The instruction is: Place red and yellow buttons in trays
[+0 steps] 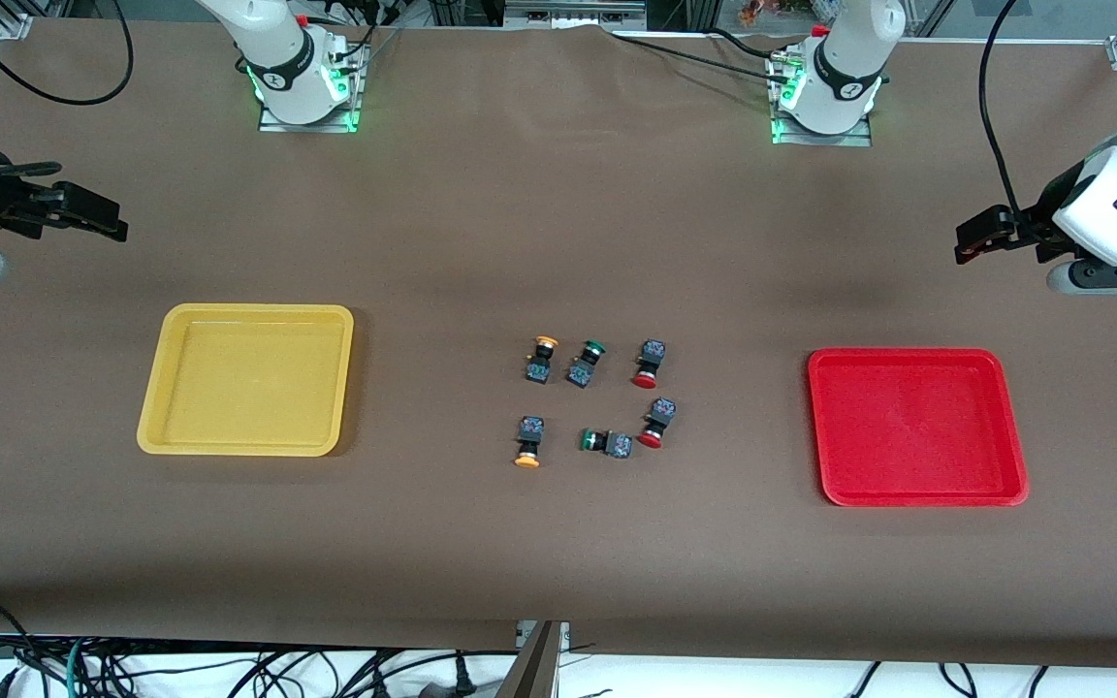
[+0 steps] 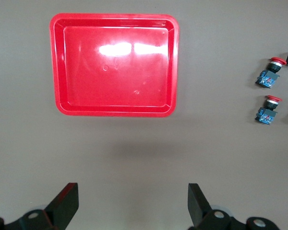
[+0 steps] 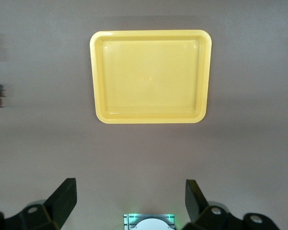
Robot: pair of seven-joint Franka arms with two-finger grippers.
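brown table (image 1: pixel 558 213), green-capped switches (image 1: pixel 586 364) among buttons (image 1: pixel 649 364)

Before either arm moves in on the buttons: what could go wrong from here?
1. The six buttons sit bunched mid-table. The green one lies right beside a red one, so open fingers could knock it or pick it up by mistake.
2. All lie tipped on their sides, so a top grasp may slip off the round caps.
3. The left gripper and right gripper wait at opposite table ends; both reaching for the centre together could crowd each other.
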